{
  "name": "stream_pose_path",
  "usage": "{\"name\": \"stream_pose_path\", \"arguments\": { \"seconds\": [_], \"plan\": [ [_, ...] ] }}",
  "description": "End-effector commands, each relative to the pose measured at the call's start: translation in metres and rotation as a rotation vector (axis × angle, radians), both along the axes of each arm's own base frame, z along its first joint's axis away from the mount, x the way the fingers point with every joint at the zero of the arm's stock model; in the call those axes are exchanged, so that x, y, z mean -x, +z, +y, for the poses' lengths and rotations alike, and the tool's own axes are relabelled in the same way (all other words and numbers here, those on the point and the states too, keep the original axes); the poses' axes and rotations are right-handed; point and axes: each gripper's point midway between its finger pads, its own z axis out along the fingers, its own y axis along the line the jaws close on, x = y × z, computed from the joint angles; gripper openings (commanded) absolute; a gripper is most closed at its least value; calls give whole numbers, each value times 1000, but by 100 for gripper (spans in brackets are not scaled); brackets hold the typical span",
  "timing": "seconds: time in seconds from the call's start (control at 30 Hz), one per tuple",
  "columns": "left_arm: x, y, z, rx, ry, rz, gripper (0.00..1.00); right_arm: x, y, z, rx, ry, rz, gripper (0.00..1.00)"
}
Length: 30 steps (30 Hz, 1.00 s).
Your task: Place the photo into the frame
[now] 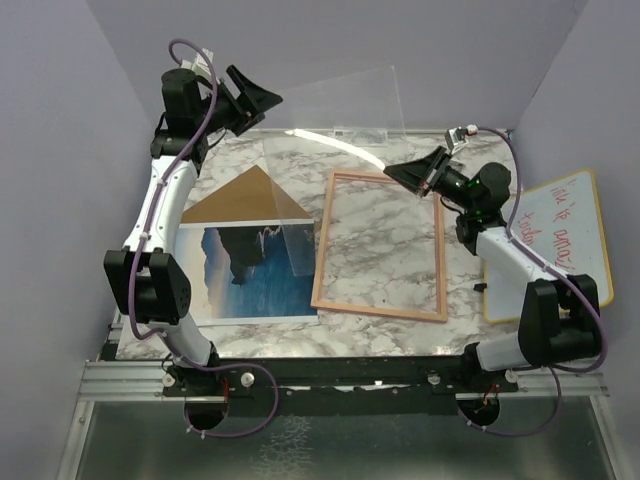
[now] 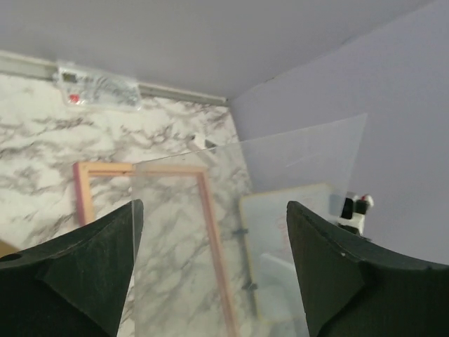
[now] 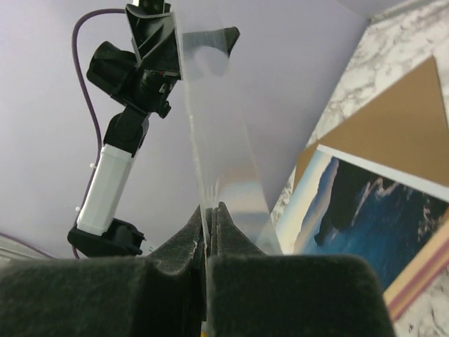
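right claw (image 3: 210, 210) is pinched shut on the edge of a clear sheet (image 1: 340, 100), holding it up in the air over the back of the table (image 1: 330, 335). left claw (image 1: 258, 100) gapes wide at the sheet's other end; the sheet seems to run between its fingers, though i cannot tell if it touches them. the photo (image 1: 255, 275) lies flat well below the left claw, a brown board (image 1: 250, 195) at its far edge. the frame (image 1: 380, 312) lies just beside the photo, under the right claw.

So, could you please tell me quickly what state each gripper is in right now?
Left gripper: open, gripping nothing.
Right gripper: shut on the pane.
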Motion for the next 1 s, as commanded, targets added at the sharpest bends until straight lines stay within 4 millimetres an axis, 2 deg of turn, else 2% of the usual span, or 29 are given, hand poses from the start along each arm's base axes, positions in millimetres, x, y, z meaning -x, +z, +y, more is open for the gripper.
{"name": "stream_pose_path", "arguments": {
  "seconds": [0.0, 0.13, 0.27, 0.4, 0.5, 0.73, 0.77, 0.97],
  "plan": [
    [7, -58, 14, -130, 48, 87, 86, 11, -21, -13, 23, -38, 114, 1],
    [4, -94, 16, -161, 47, 148, 91, 21, -50, -21, 18, -52, 215, 1],
    [0, -120, 17, -182, 50, 192, 96, 28, -72, -24, 10, -61, 288, 1],
    [0, -141, 15, -199, 41, 230, 97, 32, -89, -31, 15, -94, 325, 1],
    [5, -166, 7, -222, 19, 270, 97, 33, -106, -40, 51, -133, 337, 1],
    [20, -239, -26, -273, -72, 401, 86, 34, -138, -65, 133, -235, 366, 1],
    [22, -246, -32, -279, -88, 412, 84, 31, -141, -73, 138, -264, 369, 1],
    [28, -281, -60, -330, -157, 441, 76, 27, -153, -90, 164, -324, 396, 1]
  ]
}}
